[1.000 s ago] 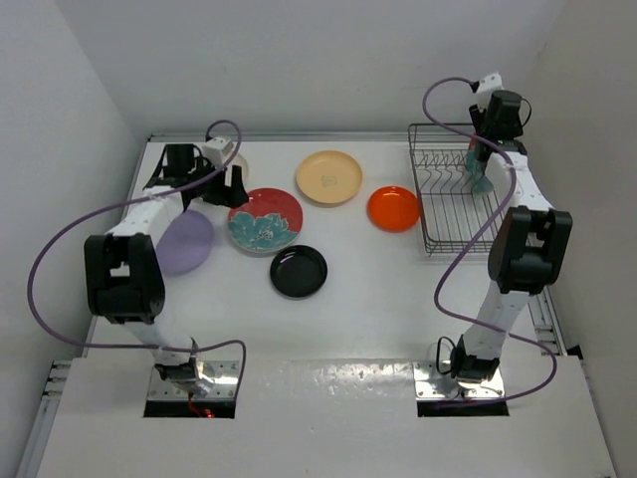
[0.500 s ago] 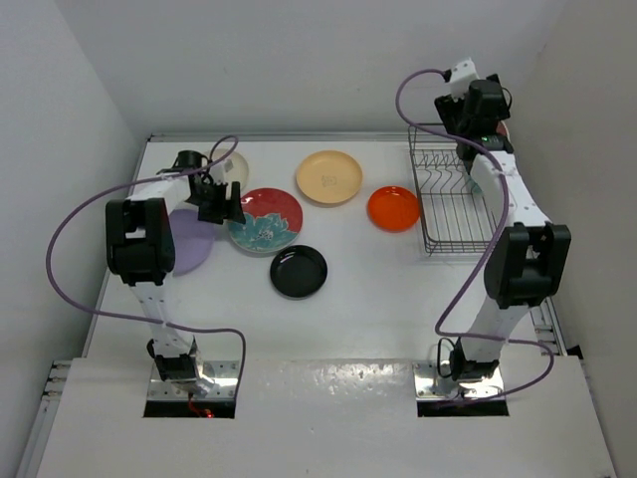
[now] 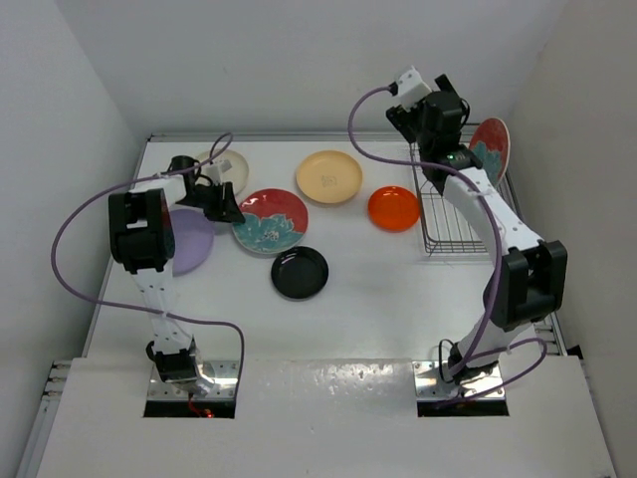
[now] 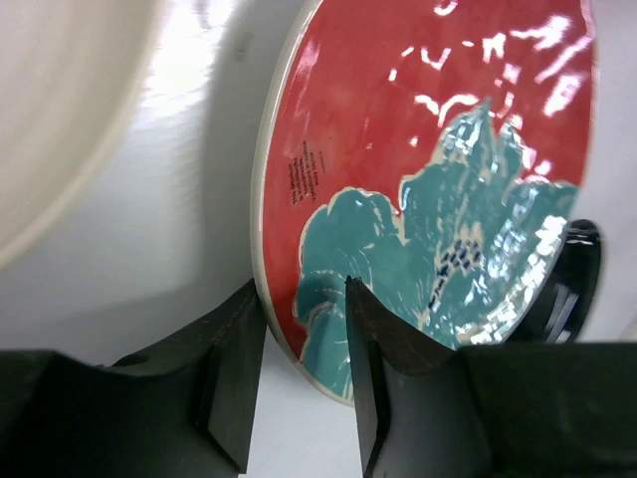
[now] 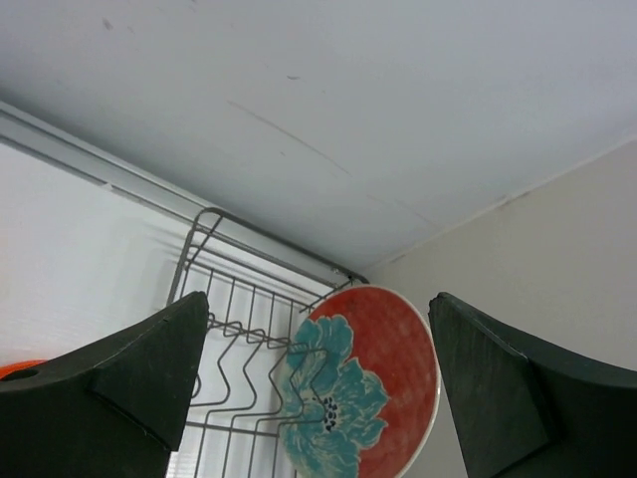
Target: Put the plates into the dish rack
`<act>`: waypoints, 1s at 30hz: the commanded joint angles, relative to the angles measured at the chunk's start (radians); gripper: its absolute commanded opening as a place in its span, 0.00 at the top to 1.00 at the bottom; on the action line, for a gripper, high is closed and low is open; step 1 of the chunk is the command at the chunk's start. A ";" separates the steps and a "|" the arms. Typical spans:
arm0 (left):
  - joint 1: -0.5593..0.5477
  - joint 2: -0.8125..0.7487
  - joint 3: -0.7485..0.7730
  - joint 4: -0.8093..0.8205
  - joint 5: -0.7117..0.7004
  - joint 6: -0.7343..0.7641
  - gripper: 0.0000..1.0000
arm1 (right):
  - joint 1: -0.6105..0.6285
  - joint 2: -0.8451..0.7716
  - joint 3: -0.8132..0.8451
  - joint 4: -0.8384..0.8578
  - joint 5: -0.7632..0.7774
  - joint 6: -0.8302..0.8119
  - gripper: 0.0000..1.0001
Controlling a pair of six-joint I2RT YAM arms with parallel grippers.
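Your right gripper (image 5: pixel 318 299) hangs wide open, holding nothing, over the dish rack's (image 3: pixel 443 229) far left corner. One red flower plate (image 5: pixel 373 388) stands upright at the rack's far end. Well left of the rack, your left gripper (image 4: pixel 301 329) sits narrow astride the rim of the second flower plate (image 4: pixel 418 149); whether it is clamped is unclear.

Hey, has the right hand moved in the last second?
Yes. The right hand has swung left, from over the dish rack to outside its far-left corner, leaving a red flower plate standing in it.
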 commanded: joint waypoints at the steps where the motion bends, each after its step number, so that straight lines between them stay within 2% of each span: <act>1: 0.018 0.045 -0.016 -0.018 0.193 0.044 0.59 | 0.048 -0.042 -0.037 0.130 0.074 -0.094 0.09; 4: 0.018 0.045 -0.016 -0.018 0.173 0.091 0.62 | 0.071 -0.054 -0.039 0.127 0.074 -0.075 0.09; 5: 0.018 0.045 -0.006 -0.018 0.173 0.092 0.66 | 0.075 -0.062 -0.037 0.122 0.065 -0.061 0.09; 6: 0.009 0.045 -0.006 -0.018 0.173 0.092 0.72 | 0.075 -0.066 -0.037 0.101 0.059 -0.047 0.09; 7: 0.009 0.054 -0.006 -0.018 0.173 0.092 0.85 | 0.075 -0.068 -0.033 0.089 0.033 -0.018 0.09; 10: 0.009 0.054 0.005 -0.018 0.173 0.092 1.00 | 0.082 -0.077 -0.022 0.015 -0.027 0.062 0.09; 12: 0.018 0.054 0.026 -0.018 0.200 0.104 1.00 | 0.086 -0.073 -0.007 -0.081 -0.076 0.135 0.08; 14: 0.018 0.021 0.052 -0.018 0.213 0.156 1.00 | 0.083 -0.057 0.042 -0.237 -0.232 0.218 0.00; 16: 0.018 -0.004 0.109 -0.018 0.222 0.196 1.00 | 0.083 -0.028 0.081 -0.337 -0.384 0.266 0.00; 17: 0.018 -0.013 0.132 -0.028 0.222 0.196 1.00 | 0.072 -0.022 0.084 -0.348 -0.581 0.316 0.00; 19: 0.018 -0.027 0.201 -0.047 0.231 0.208 1.00 | 0.072 0.009 0.072 -0.320 -0.709 0.443 0.00; 20: 0.008 -0.036 0.226 -0.061 0.243 0.234 1.00 | 0.074 0.056 0.067 -0.298 -0.879 0.477 0.00; 22: -0.005 -0.045 0.302 -0.118 0.279 0.262 1.00 | 0.075 0.105 0.079 -0.217 -0.955 0.649 0.00; 23: -0.023 -0.054 0.328 -0.146 0.291 0.313 1.00 | 0.080 0.183 0.092 -0.201 -1.041 0.690 0.04; 24: -0.032 -0.054 0.354 -0.176 0.303 0.347 1.00 | 0.085 0.212 0.105 -0.188 -1.058 0.765 0.18; 26: -0.051 -0.054 0.433 -0.293 0.317 0.426 1.00 | 0.095 0.297 0.209 -0.216 -1.066 0.801 0.30; 28: -0.072 -0.054 0.471 -0.354 0.328 0.519 1.00 | 0.106 0.369 0.259 -0.223 -1.074 0.844 0.33; 30: -0.085 -0.054 0.507 -0.431 0.337 0.585 1.00 | 0.117 0.388 0.233 -0.131 -1.081 0.861 0.26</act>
